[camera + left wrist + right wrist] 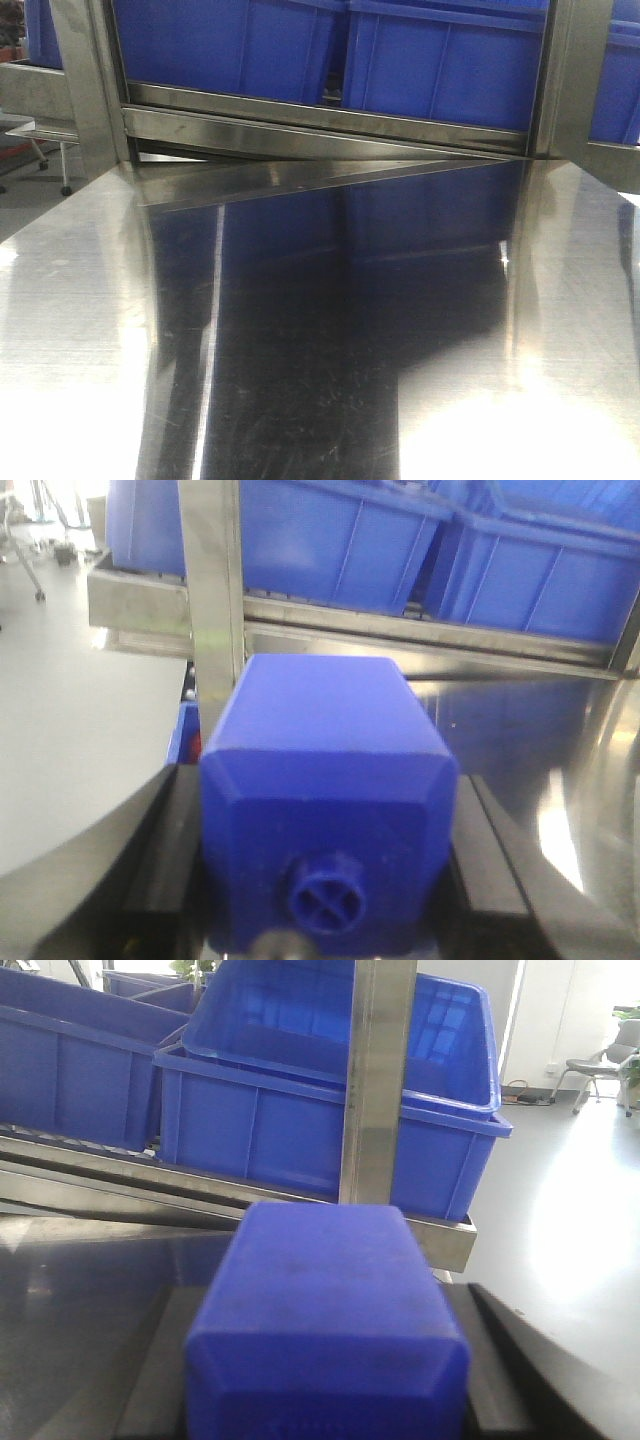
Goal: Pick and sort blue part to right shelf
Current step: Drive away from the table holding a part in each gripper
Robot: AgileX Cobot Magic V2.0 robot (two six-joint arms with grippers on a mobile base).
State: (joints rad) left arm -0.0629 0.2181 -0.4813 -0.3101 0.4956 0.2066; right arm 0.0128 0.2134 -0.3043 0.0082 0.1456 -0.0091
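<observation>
Holding the blue part [325,1350] clenched between its fingers, the right gripper [330,1295] is hovering over the near side of the table. Pickup appears done; placement on the shelf is remaining. The part's long axis is pointing toward the shelf, sloped shoulders facing away from it. The left gripper [330,780] is gripping a knobbed blue block [325,810].
</observation>
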